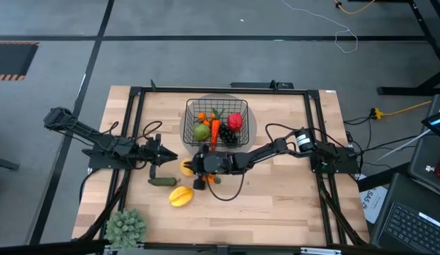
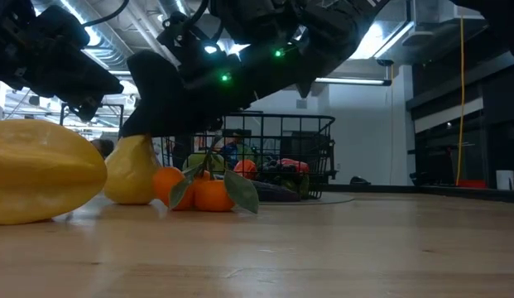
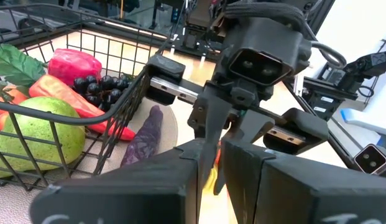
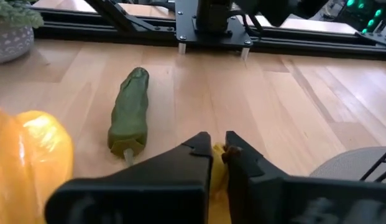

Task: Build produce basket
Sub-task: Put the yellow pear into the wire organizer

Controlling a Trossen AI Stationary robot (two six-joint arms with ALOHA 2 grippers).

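Note:
The black wire basket [image 1: 188,122] stands at the table's far middle. It holds a green apple [image 1: 201,132], a carrot [image 1: 215,130], a red pepper [image 1: 236,121] and dark grapes [image 1: 228,138]. A purple eggplant [image 3: 146,137] lies outside, against its wall. My right gripper [image 1: 193,166] is shut on a yellow pear-shaped piece [image 1: 186,168]. Tangerines [image 1: 203,183], a yellow starfruit [image 1: 181,196] and a green cucumber [image 1: 161,181] lie nearby on the table. My left gripper [image 1: 168,156] hovers just left of the yellow piece, nearly shut and holding nothing. My right gripper pinches the yellow piece's upper part [image 4: 218,171] between its two fingertips. The fingers come from the table's right, slanting down. In the low view the piece stands upright with its round bottom [image 2: 128,197] on the table.
A spiky potted plant [image 1: 125,227] stands at the near left corner. A black frame rail [image 1: 134,134] runs along the table's sides. Bare wood lies near and to the right of the starfruit.

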